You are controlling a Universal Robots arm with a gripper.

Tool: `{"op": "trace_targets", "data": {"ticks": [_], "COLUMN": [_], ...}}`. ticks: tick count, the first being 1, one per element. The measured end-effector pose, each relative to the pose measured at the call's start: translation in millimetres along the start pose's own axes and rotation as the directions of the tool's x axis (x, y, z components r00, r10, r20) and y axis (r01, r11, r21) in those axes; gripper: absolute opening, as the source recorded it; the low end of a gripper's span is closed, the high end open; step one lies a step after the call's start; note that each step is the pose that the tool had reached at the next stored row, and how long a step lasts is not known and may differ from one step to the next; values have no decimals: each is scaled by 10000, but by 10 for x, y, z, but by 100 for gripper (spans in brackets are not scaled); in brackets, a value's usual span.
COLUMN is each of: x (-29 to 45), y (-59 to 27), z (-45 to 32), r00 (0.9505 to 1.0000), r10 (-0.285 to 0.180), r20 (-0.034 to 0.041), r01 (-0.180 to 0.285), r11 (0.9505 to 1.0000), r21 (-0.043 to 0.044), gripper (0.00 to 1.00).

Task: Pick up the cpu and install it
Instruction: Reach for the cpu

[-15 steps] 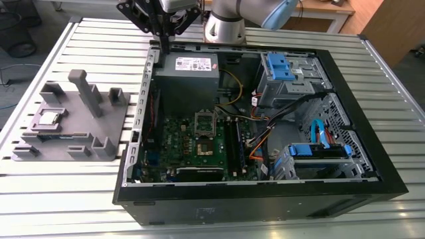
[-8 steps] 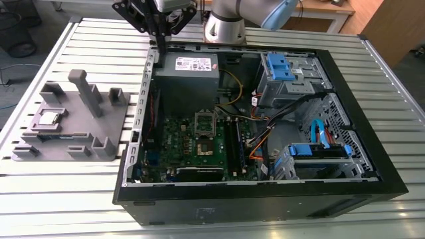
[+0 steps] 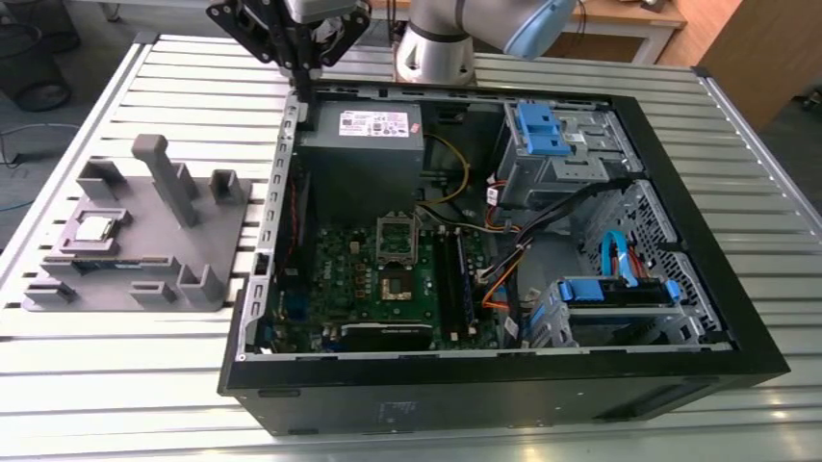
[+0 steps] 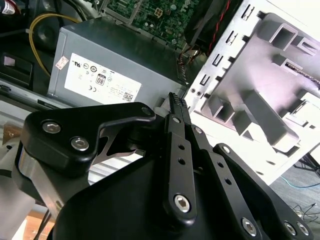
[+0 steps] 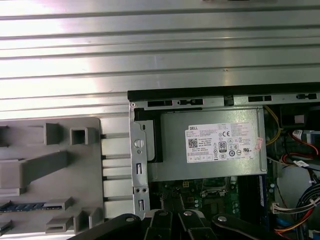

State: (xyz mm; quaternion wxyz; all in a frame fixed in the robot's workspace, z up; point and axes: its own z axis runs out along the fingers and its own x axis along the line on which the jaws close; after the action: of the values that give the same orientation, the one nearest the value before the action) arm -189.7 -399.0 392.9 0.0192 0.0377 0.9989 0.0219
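The cpu [image 3: 96, 228], a small shiny silver square, lies in a recess on the grey plastic tray [image 3: 192, 241] at the exterior view's left, outside the computer case. My gripper [image 3: 306, 82] hangs above the case's far left corner, well away from the cpu, with its black fingers pressed together and nothing between them. In the second wrist view the gripper [image 4: 175, 101] points toward the power supply's edge. The green motherboard [image 3: 341, 279] lies in the case with its socket [image 3: 396, 285] bare and the metal frame [image 3: 396, 234] flipped open.
The open black case [image 3: 719, 289] holds a grey power supply [image 3: 372, 125], blue drive brackets [image 3: 546, 130] and loose cables [image 3: 507, 279]. The tray has tall posts [image 3: 165, 173] and a blue-edged stick [image 5: 25, 205] in a slot. Everything rests on a slatted metal table [image 3: 771, 173].
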Motion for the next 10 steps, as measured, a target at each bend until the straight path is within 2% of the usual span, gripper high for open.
{"op": "trace_targets", "data": {"ticks": [10], "x": [101], "y": [-8], "z": [-4], "r00": [10000], "r10": [-1], "r20": [1], "r01": [1], "r11": [10000], "r21": [0], "gripper": [11]}}
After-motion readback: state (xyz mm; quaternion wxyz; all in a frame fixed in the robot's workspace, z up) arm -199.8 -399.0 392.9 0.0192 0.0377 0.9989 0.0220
